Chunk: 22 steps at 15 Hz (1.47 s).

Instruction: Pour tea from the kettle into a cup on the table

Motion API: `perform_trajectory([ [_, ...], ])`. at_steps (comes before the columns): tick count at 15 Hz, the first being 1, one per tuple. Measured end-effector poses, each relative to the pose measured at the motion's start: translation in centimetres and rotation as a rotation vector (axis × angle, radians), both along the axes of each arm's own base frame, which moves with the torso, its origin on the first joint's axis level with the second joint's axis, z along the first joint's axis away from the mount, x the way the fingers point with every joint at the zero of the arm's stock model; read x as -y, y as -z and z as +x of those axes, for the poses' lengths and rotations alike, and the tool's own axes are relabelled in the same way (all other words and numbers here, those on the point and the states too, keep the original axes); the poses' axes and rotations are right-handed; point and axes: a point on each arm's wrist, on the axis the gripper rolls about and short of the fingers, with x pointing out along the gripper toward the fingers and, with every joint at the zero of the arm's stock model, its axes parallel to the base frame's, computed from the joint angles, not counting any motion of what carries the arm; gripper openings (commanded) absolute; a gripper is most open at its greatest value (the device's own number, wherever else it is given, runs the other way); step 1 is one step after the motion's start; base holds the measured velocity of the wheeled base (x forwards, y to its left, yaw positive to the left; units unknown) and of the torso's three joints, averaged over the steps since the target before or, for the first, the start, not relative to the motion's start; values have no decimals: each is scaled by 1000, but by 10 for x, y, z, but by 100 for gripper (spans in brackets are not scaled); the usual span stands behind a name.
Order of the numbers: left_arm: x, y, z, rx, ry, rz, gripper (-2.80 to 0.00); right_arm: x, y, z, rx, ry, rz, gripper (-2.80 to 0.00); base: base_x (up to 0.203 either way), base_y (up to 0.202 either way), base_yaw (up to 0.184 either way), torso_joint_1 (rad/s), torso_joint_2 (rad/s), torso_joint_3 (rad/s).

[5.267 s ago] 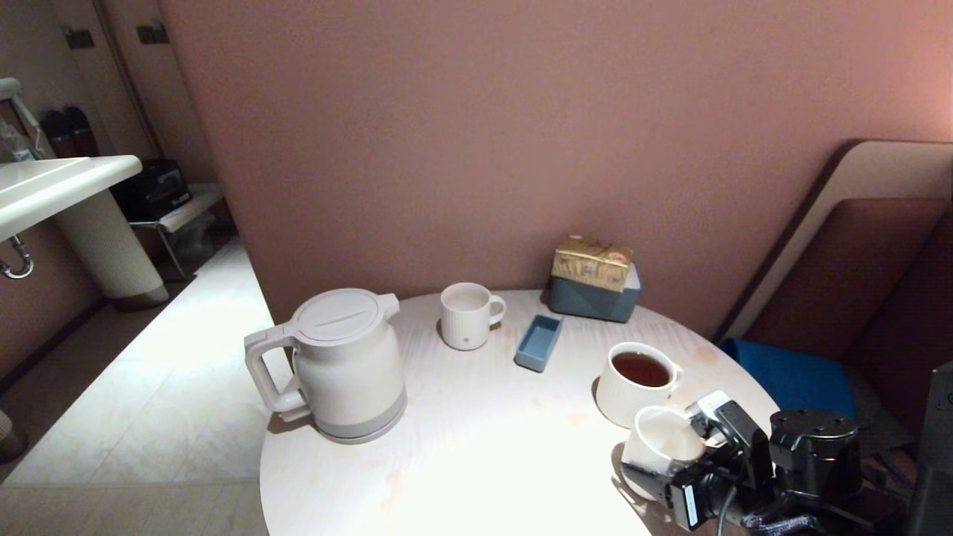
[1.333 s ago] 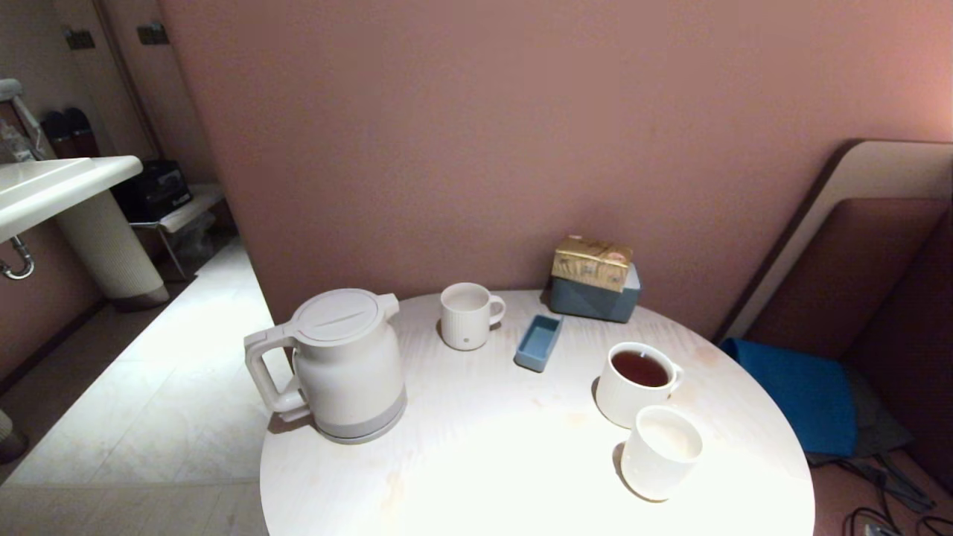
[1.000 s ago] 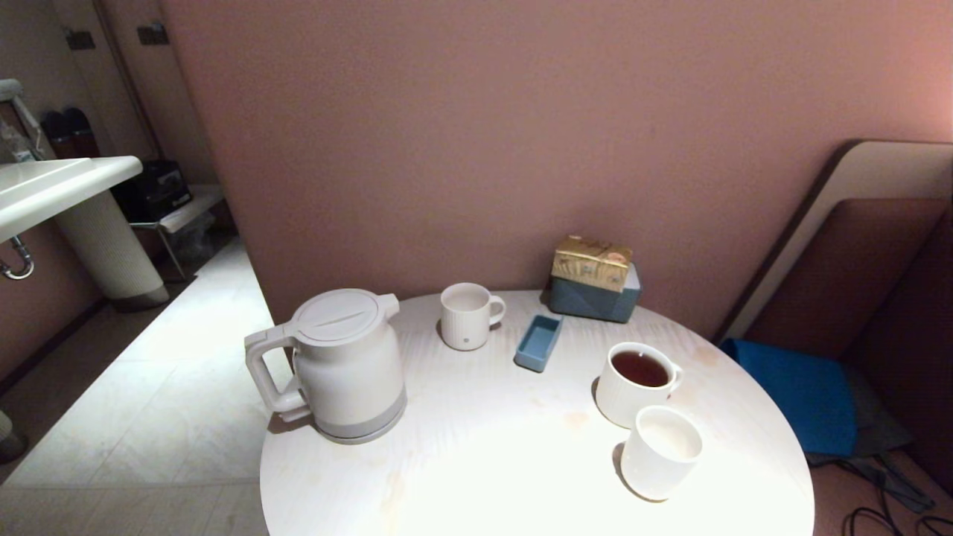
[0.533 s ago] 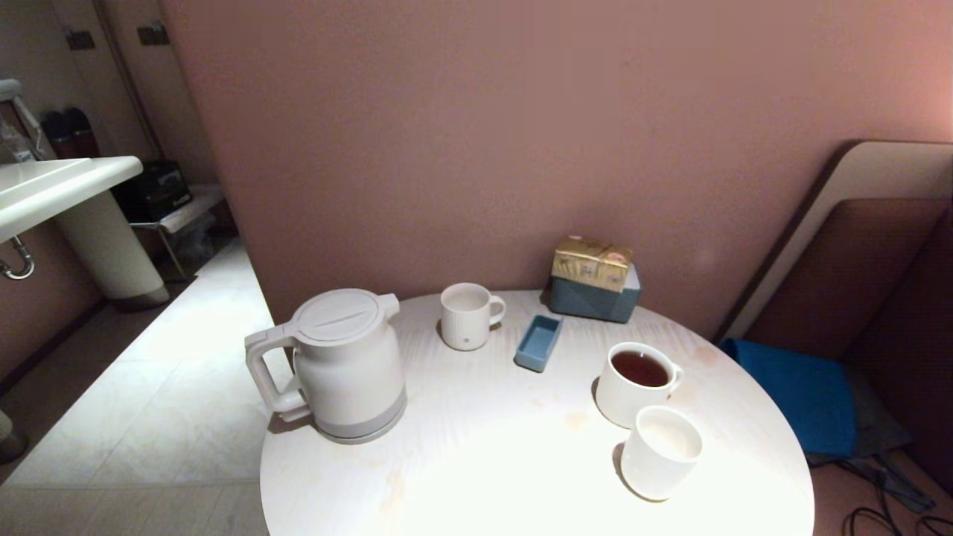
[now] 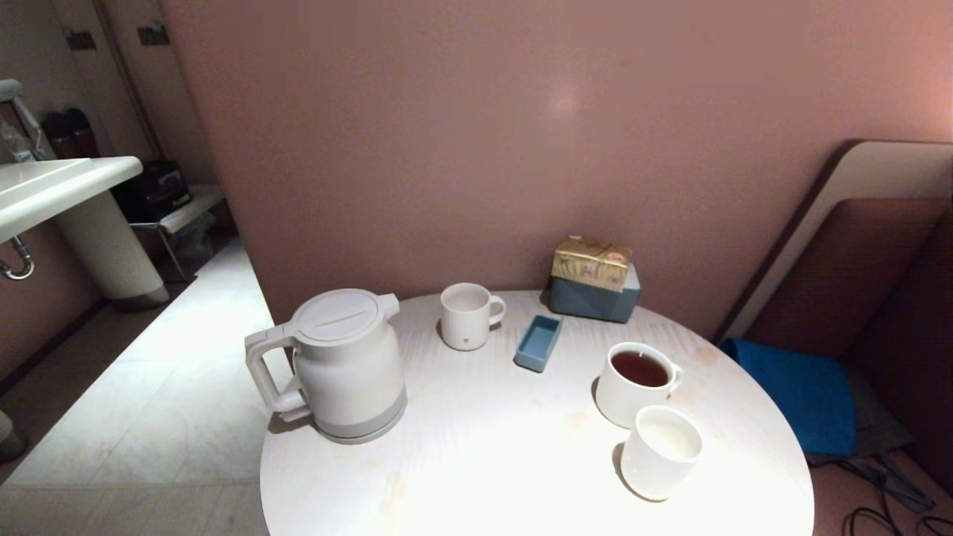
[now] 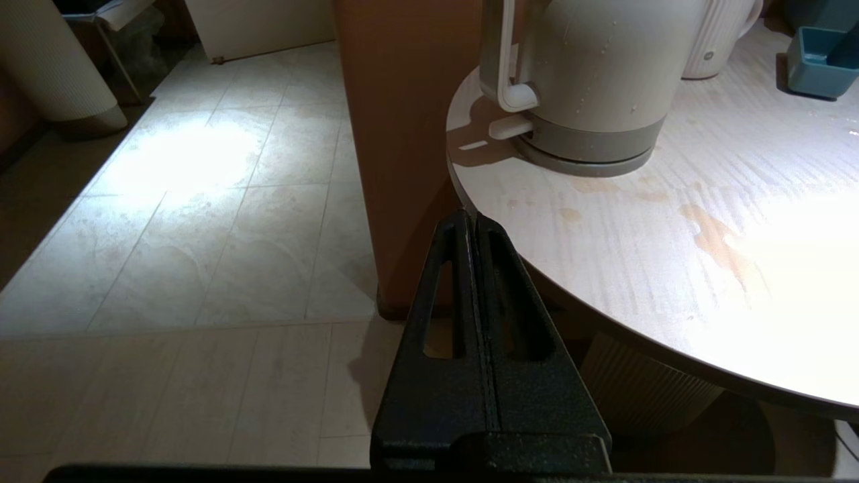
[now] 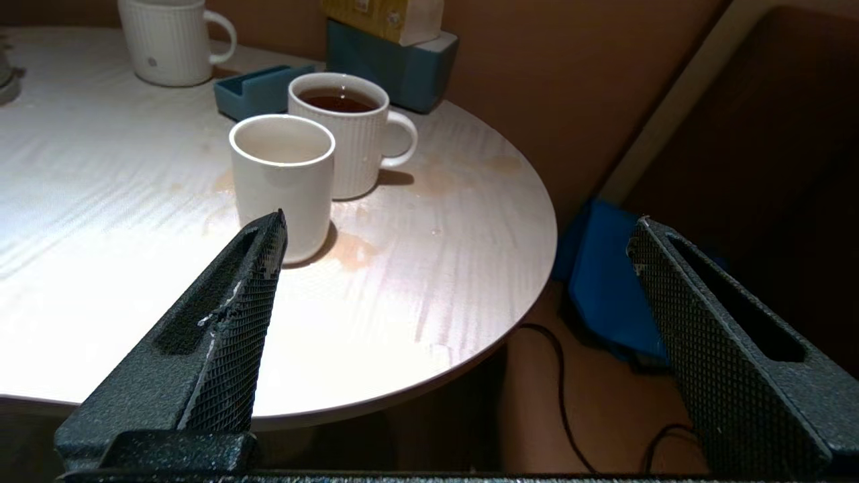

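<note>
The kettle is standing at the worktop's left edge, handle facing outward, nearest the clenched left gripper; the right gripper is idling, jaws released.

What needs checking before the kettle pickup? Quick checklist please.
1. Kettle upright on the table, lid on: ok.
2. Kettle handle free, facing off the table's left edge: ok.
3. Cup upright and empty: ok.
4. Cup clear of neighbours: not ok, the mug of tea stands right beside it.
5. Left gripper ready to grasp: not ok, shut, below the table edge.
6. Right gripper open, off the table: ok.
</note>
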Motion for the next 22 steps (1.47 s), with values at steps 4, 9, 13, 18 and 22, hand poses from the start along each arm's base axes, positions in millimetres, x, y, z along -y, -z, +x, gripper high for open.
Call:
perform_trajectory([
  [4,0,0,0,0,-1,0,-280,0,3,1,-4,-2,14,0,0,0,0,0,0,0],
  [9,0,0,0,0,-1,0,-280,0,3,1,-2,4,56,-280,0,0,0,0,0,0],
  [13,0,0,0,0,-1,0,-280,1,3,1,-1,18,102,0,0,0,0,0,0,0],
  [18,0,0,0,0,0,1,-280,1,1,1,10,21,110,0,0,0,0,0,0,0],
  [22,0,0,0,0,-1,0,-280,1,1,1,10,21,110,0,0,0,0,0,0,0],
])
